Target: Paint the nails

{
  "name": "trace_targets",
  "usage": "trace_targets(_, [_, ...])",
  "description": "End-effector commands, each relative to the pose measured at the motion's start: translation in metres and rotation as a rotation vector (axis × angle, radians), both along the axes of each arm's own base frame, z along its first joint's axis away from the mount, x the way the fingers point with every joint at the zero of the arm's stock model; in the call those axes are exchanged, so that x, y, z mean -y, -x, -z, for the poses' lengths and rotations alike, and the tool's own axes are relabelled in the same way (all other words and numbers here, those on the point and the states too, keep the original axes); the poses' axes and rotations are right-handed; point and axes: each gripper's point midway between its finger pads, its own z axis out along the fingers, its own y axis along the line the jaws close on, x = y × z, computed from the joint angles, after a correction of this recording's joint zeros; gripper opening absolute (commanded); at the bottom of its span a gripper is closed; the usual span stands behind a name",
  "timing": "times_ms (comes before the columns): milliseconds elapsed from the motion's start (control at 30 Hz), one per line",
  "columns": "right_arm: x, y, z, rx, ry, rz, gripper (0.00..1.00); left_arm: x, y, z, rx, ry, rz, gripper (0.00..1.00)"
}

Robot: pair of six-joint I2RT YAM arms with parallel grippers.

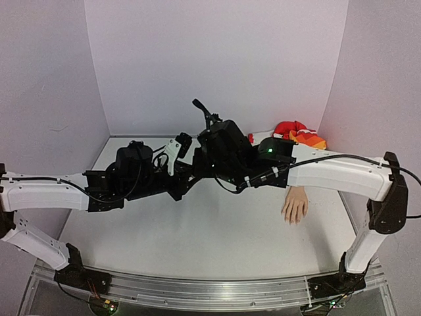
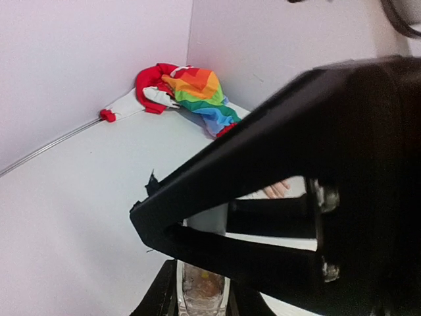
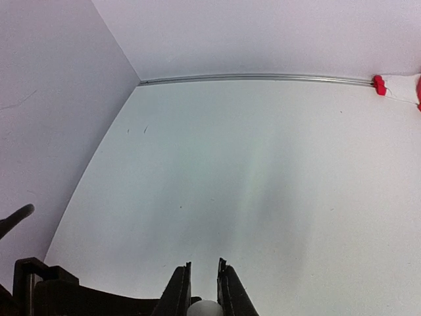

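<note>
Gripping a clear bottle (image 2: pixel 197 287), the left claw (image 2: pixel 201 304) meets the right claw (image 3: pixel 204 289), which is clenched on a white cap (image 3: pixel 204 308), over the table (image 1: pixel 197 230). Farther right, partly under the right arm, the fake hand (image 1: pixel 295 205) lies flat with its nails (image 1: pixel 293 220) toward the arms and its rainbow sleeve (image 1: pixel 306 138) behind.

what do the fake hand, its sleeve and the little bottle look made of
The fake hand looks like smooth matte plastic or rubber, flesh-toned. The sleeve is soft fabric, rumpled in folds. The bottle is clear glass or plastic; which, I cannot tell.
</note>
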Motion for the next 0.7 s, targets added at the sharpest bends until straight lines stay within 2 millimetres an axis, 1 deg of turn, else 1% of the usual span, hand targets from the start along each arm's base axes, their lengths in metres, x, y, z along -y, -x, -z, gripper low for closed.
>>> trace_targets(0, [0.012,0.047,-0.023,-0.022,0.065,-0.313,0.31,-0.022,0.01,-0.021,0.1,0.091,0.086,0.0])
trace_targets(33, [0.009,0.058,-0.025,-0.037,0.041,-0.399,0.43,-0.019,0.033,-0.023,0.105,0.119,0.202,0.0])
trace_targets(100, [0.007,0.077,-0.028,-0.047,-0.008,-0.547,0.54,-0.019,0.066,-0.028,0.109,0.169,0.368,0.0])
trace_targets(133, [0.008,0.086,-0.031,-0.038,-0.033,-0.613,0.57,-0.021,0.084,-0.031,0.108,0.192,0.452,0.0])
trace_targets(233, [0.008,0.112,-0.038,-0.031,-0.093,-0.791,0.6,-0.022,0.111,-0.035,0.08,0.221,0.595,0.0])
trace_targets(333, [0.004,0.131,-0.042,-0.03,-0.121,-0.915,0.57,-0.019,0.125,-0.04,0.042,0.226,0.688,0.0])
trace_targets(400, [-0.001,0.144,-0.044,-0.047,-0.142,-0.998,0.54,-0.017,0.131,-0.043,0.024,0.228,0.729,0.0])
trace_targets(500, [-0.009,0.153,-0.045,-0.059,-0.164,-1.067,0.51,-0.016,0.138,-0.051,0.02,0.245,0.777,0.0])
trace_targets(567, [-0.013,0.159,-0.049,-0.067,-0.187,-1.107,0.45,-0.016,0.139,-0.056,0.025,0.254,0.787,0.0])
trace_targets(667, [-0.019,0.161,-0.049,-0.08,-0.212,-1.13,0.39,-0.017,0.14,-0.061,0.037,0.268,0.79,0.0])
